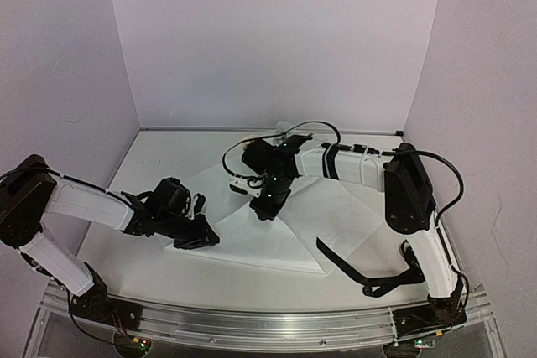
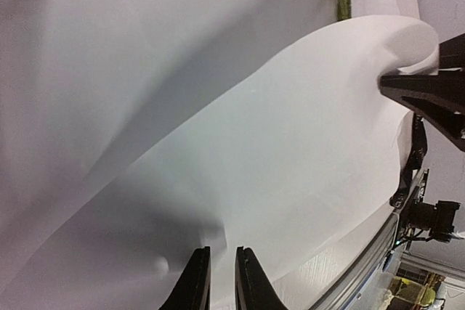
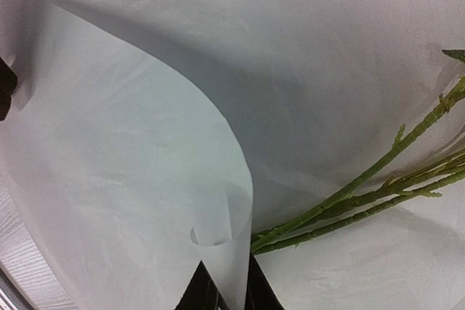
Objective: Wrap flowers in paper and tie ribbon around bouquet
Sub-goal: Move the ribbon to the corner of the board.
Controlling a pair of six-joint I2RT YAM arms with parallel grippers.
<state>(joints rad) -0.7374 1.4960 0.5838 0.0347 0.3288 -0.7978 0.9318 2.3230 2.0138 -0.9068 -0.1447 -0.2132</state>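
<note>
Seen from above: my left gripper point(image 1: 201, 239) sits low at the near-left edge of the paper point(image 1: 277, 245), a white sheet spread over the table point(image 1: 168, 157). From up here I cannot tell how its jaws stand. My right gripper point(image 1: 265, 209) points down onto the middle of the sheet, apart from the left one, with its arm reaching across from the right. Just beyond the right jaws, behind the wrist, a little of the flowers point(image 1: 279, 130) shows. The ribbon point(image 1: 348, 267), black and curling, lies right of those jaws and nearer my bases, across the sheet's corner.
</note>
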